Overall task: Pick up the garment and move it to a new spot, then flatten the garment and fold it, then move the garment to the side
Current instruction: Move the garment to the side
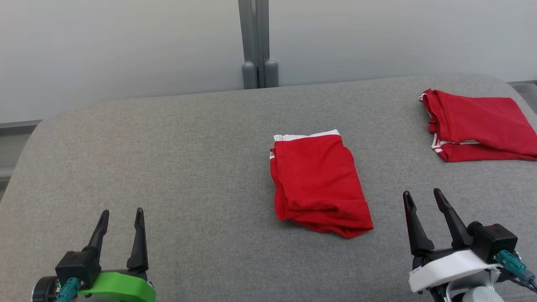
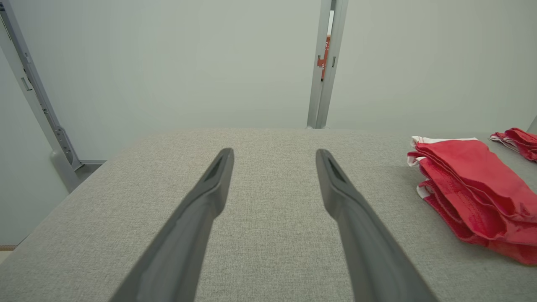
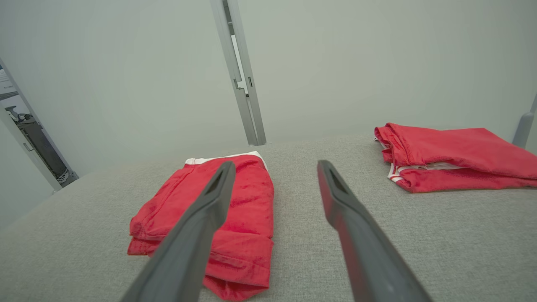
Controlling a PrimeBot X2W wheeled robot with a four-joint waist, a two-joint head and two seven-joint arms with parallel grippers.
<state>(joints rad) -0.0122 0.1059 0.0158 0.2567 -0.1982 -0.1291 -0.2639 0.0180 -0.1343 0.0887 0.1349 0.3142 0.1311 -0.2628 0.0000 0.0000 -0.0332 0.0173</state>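
A red garment (image 1: 319, 182) with a white band at its far edge lies folded in a compact stack at the middle of the grey padded table (image 1: 168, 159). It also appears at the right of the left wrist view as the red garment (image 2: 474, 188), and at the lower left of the right wrist view as the red garment (image 3: 239, 209). My left gripper (image 1: 121, 216) rests open near the table's front left, well clear of the cloth. To the garment's right my right gripper (image 1: 423, 197) stands open and empty, close to its near corner without touching it.
A second folded red garment (image 1: 478, 126) with white trim lies at the table's far right. A grey post (image 1: 256, 42) rises behind the table against a pale wall. The table's rounded left corner (image 1: 37, 126) drops off to the floor.
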